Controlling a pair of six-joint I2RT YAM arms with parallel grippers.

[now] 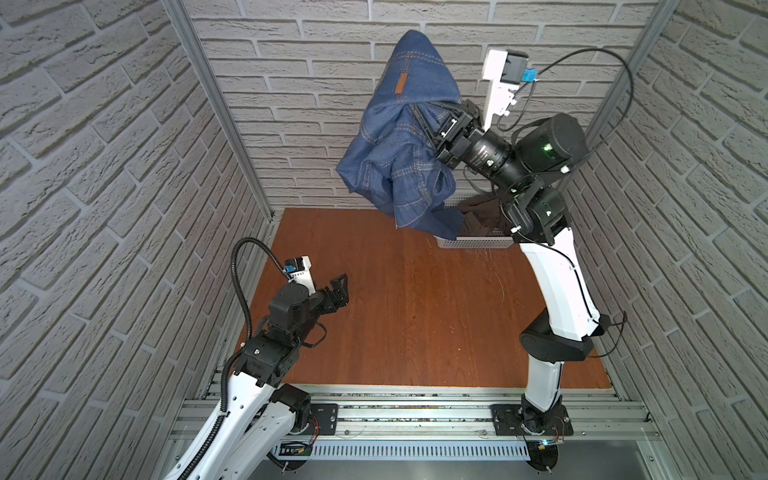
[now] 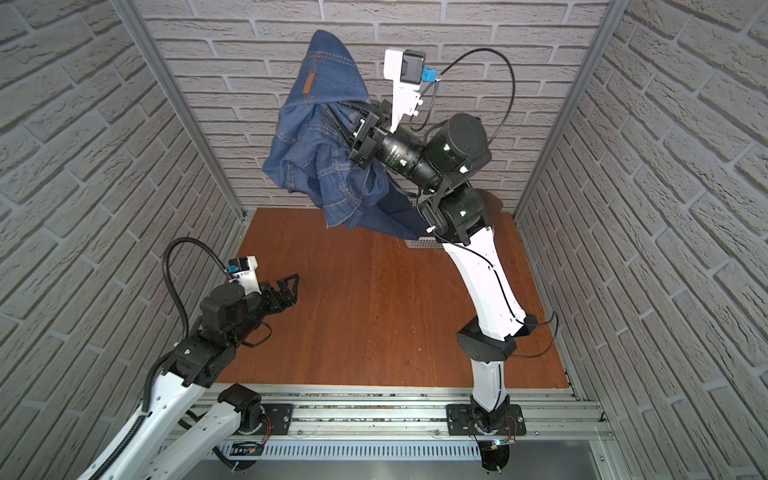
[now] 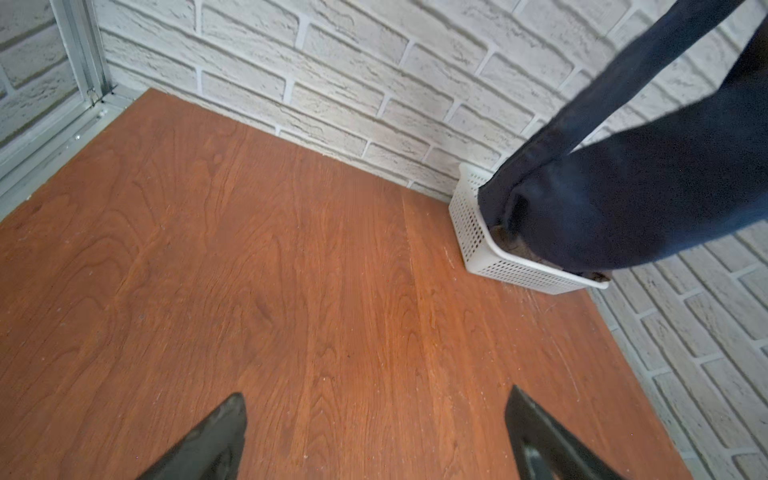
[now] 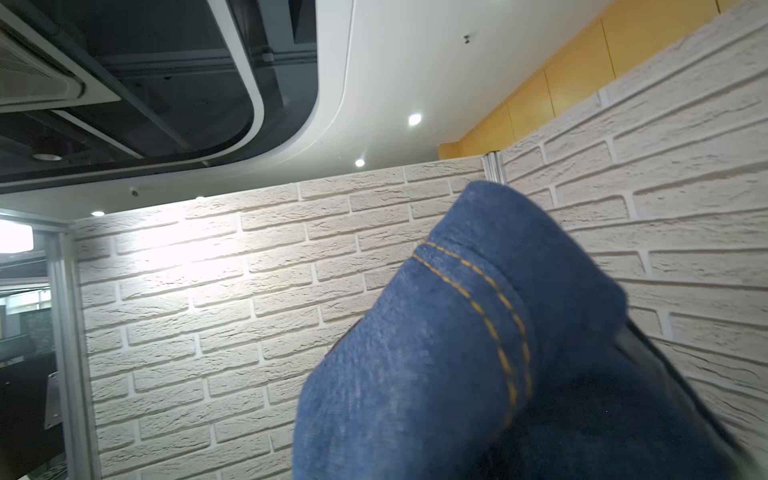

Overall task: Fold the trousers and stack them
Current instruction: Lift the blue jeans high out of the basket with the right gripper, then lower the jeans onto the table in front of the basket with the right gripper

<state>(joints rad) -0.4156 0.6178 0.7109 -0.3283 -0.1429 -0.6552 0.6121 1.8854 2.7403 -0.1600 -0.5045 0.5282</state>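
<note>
Both top views show trousers (image 1: pixel 395 158) (image 2: pixel 316 158) draped over the clamped right jaws.

Both top views look steeply down from above the near edge of the wooden table (image 1: pixel 415 311), facing the back brick wall (image 1: pixel 311 83), and take in the whole tabletop. The left wrist view looks low across that table toward the white basket (image 3: pixel 519 270) in the far corner. The right wrist view tilts upward, the trousers (image 4: pixel 436 353) close before the lens, ceiling (image 4: pixel 415 62) beyond. Basket and trousers also show from above.
</note>
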